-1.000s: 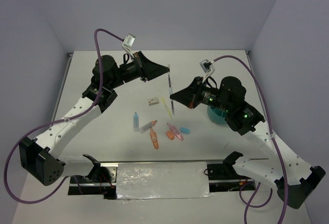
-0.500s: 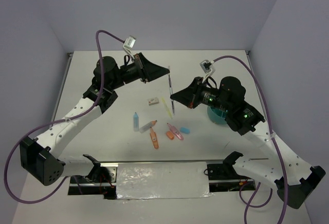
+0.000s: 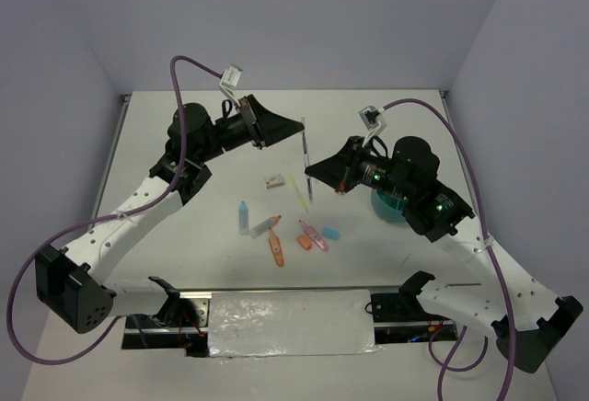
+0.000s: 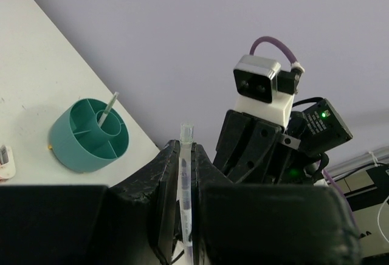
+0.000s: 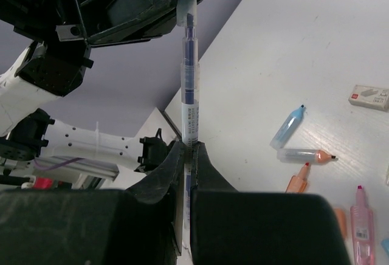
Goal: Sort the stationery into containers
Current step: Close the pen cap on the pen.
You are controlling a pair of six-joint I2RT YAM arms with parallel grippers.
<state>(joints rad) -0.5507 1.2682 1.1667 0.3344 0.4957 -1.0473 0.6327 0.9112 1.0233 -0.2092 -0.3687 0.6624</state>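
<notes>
A thin dark-blue pen (image 3: 306, 157) hangs in the air above the table, held at one end and on the barrel. My left gripper (image 3: 302, 125) is shut on its clear cap end (image 4: 185, 155). My right gripper (image 3: 309, 177) is shut on the lower barrel (image 5: 190, 76), with my fingertips (image 5: 189, 146) pressed against it. The teal cup (image 4: 89, 134) has inner dividers and a pale pen (image 4: 108, 110) standing in it; in the top view the cup (image 3: 386, 208) is mostly hidden behind my right arm. More stationery lies loose on the table below.
On the table lie a white eraser (image 3: 273, 181), a yellow pen (image 3: 299, 191), a light blue tube (image 3: 244, 217), two orange highlighters (image 3: 268, 226) (image 3: 276, 249), a pink highlighter (image 3: 315, 235) and a blue eraser (image 3: 331, 233). A foil-covered strip (image 3: 290, 323) runs along the near edge.
</notes>
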